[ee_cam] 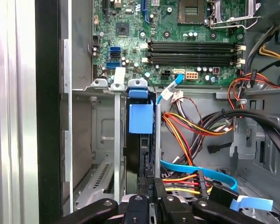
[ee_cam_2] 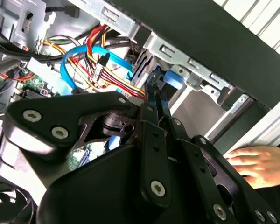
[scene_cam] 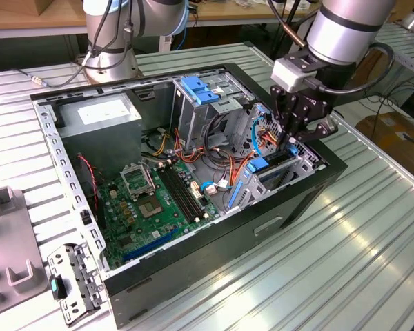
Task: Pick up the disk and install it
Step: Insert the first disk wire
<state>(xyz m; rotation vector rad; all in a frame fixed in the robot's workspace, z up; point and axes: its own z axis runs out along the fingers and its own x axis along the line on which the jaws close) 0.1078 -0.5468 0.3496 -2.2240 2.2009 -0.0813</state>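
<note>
Your gripper pinches the disk, standing on edge in the drive bay at the open computer case's corner. Keep it square between the bay walls and press straight; a hand rests near the case.

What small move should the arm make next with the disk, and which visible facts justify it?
Probably a slow, straight push further down. The disk stands on edge in the drive bay, its blue tab still above the bay's rim, and the hand sits on the end away from that tab, aligned with the slot.

The tool hangs over the disk standing edge-up in the open computer case.
</note>
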